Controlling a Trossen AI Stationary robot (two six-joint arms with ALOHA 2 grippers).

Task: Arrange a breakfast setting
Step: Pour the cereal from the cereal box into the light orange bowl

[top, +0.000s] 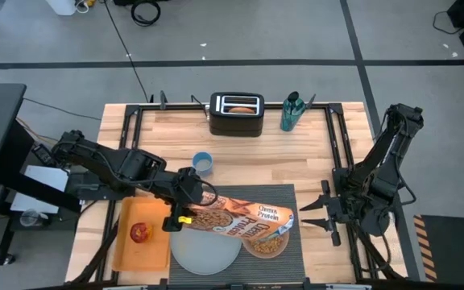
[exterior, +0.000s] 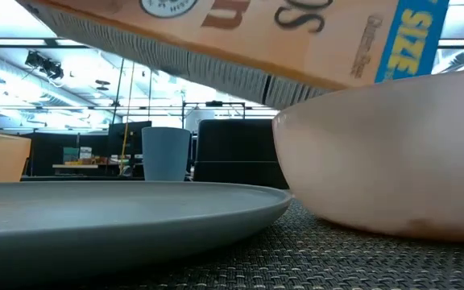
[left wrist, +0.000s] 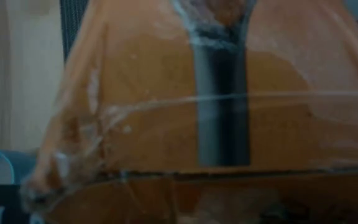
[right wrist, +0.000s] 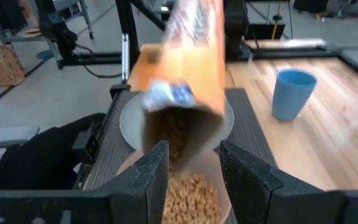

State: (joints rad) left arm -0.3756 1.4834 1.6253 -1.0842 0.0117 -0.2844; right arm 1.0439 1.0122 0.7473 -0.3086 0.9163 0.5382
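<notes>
The left gripper [top: 185, 203] is clamped on the bottom end of the orange cardboard cereal box [top: 240, 219], tilting it open end down over the small pink bowl [top: 269, 242] on the dark grey woven placemat [top: 293, 258], and cereal lies in that bowl; the right gripper [top: 316, 214] is moving beside the mat, fingers apart
</notes>
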